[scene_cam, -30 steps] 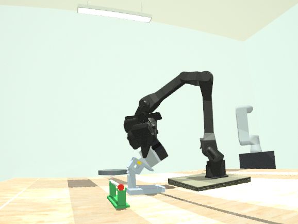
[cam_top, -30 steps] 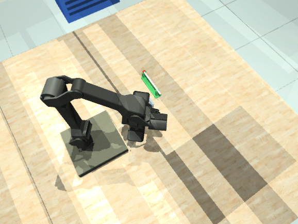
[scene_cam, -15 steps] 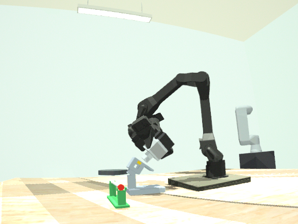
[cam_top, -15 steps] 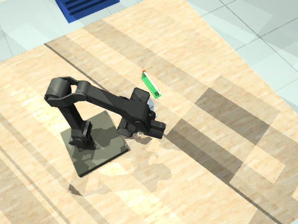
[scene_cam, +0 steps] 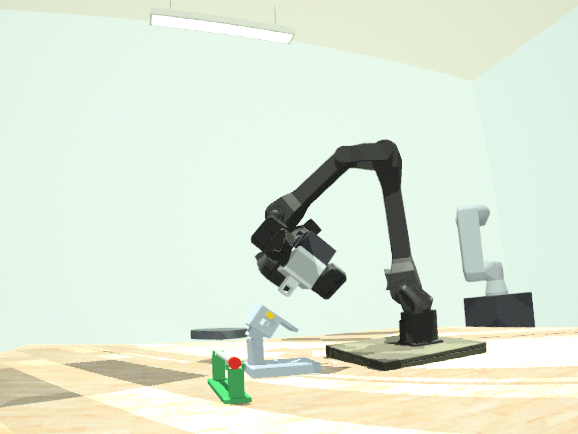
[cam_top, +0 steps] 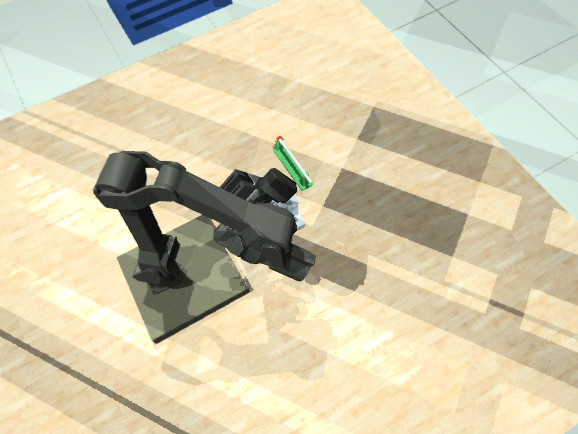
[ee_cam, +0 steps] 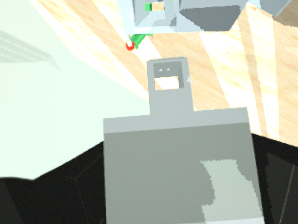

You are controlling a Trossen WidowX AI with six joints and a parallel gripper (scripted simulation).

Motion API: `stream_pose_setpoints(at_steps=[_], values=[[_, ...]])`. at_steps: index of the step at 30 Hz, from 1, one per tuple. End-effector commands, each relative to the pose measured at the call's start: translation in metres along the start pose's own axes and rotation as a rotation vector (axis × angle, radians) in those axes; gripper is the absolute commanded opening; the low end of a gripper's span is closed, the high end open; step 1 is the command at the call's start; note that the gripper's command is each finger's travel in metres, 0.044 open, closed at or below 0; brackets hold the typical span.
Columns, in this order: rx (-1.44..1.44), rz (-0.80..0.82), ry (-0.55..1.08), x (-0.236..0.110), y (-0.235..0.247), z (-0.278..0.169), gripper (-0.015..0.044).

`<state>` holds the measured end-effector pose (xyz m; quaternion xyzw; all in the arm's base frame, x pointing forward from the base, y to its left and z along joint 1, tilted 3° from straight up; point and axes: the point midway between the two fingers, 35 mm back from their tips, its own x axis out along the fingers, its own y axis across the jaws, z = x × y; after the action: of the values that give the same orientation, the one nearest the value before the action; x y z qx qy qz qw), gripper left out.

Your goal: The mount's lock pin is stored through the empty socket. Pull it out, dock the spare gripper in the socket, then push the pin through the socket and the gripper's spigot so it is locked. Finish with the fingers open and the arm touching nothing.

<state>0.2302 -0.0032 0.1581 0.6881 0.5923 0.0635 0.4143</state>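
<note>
My gripper (scene_cam: 299,276) is shut on the spare gripper (scene_cam: 304,261) (ee_cam: 175,165), a light grey block. Its spigot (scene_cam: 287,289) (ee_cam: 168,82) has a cross hole and points down and forward. I hold it in the air above the pale grey mount (scene_cam: 261,331) (ee_cam: 162,15), apart from it. The mount's tilted socket is empty. In the top view my arm hides most of the mount (cam_top: 296,209). The lock pin (cam_top: 295,159) (scene_cam: 233,362) (ee_cam: 130,46), with its red knob, rests on a green stand (scene_cam: 227,385) (cam_top: 300,177) just beyond the mount.
My arm stands on a dark base plate (cam_top: 200,305) (scene_cam: 440,347). A dark flat disc (scene_cam: 217,332) lies behind the mount. A white robot arm (scene_cam: 472,245) on a black box (scene_cam: 500,310) stands at the far right. A blue panel (cam_top: 165,15) lies off the wooden floor.
</note>
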Motion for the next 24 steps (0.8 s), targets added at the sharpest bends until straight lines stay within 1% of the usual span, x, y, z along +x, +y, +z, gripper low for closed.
stream_pose_setpoints(at_steps=[1, 24], values=[[0.034, 0.034, 0.014, -0.001, 0.004, -0.003, 0.0000], [0.057, 0.027, 0.038, 0.012, 0.005, 0.018, 0.0000]])
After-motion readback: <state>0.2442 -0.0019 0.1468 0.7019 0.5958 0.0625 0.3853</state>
